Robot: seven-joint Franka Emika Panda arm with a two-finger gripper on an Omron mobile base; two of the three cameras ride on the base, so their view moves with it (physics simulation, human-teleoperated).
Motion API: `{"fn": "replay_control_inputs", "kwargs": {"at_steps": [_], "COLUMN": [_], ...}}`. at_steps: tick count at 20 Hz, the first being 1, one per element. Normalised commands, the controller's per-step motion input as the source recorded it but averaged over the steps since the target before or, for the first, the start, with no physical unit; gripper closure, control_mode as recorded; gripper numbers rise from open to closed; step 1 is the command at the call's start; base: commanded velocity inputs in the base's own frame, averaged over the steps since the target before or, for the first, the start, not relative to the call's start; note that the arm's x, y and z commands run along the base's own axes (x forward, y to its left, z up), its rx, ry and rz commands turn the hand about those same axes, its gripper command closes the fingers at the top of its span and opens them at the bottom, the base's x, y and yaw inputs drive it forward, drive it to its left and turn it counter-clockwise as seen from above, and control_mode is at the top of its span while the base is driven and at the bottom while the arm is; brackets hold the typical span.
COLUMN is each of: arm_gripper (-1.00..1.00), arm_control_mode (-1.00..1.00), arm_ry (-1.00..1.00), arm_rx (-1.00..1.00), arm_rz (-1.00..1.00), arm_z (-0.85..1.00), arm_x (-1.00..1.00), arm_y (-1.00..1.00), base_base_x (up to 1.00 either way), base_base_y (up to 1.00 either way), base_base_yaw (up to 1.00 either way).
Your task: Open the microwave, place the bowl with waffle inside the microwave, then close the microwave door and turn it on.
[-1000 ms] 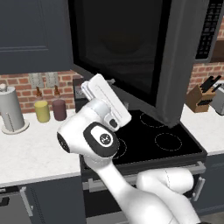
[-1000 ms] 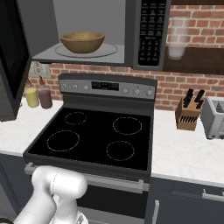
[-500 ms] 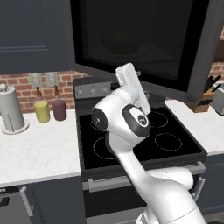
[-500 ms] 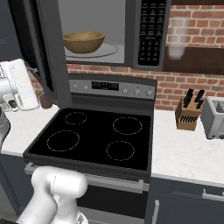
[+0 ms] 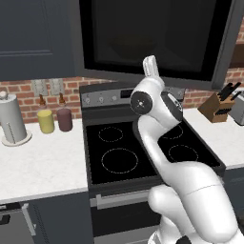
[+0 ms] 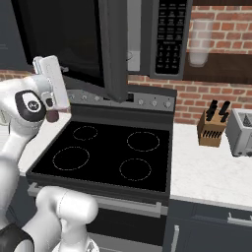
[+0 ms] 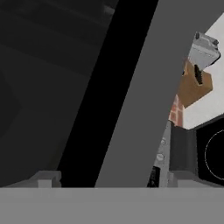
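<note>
Brick wall is running behind stove [image 6: 106, 155]. We are seeing microwave door [image 6: 81, 42] hanging part-open above stove, w/ gripper [image 7: 114, 177] just beside door's edge, fingers [image 7: 46, 179] spread apart, gripping nothing. Microwave [image 6: 170, 37] keypad is facing us.

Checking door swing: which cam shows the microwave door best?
Right base view: the microwave door is seen edge-on, still partly open. Left base view shows its dark window face. Hand view shows its dark panel and grey frame close up.
</note>
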Motion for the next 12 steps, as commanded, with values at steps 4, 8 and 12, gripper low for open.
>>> {"fn": "replay_control_inputs", "kwargs": {"at_steps": [4, 8, 12], "arm_gripper": [-1.0, -1.0, -1.0], "arm_control_mode": [-1.0, -1.0, -1.0], "arm_ry": [0.0, 0.0, 0.0], "arm_rx": [0.16, 0.17, 0.15], "arm_rz": [0.26, 0.26, 0.25], "arm_z": [0.04, 0.0, 0.0], "arm_x": [0.88, 0.83, 0.82], "arm_y": [-0.15, -0.2, -0.11], "base_base_x": [0.0, 0.0, 0.0], "base_base_y": [0.0, 0.0, 0.0], "base_base_yaw": [0.0, 0.0, 0.0]}}
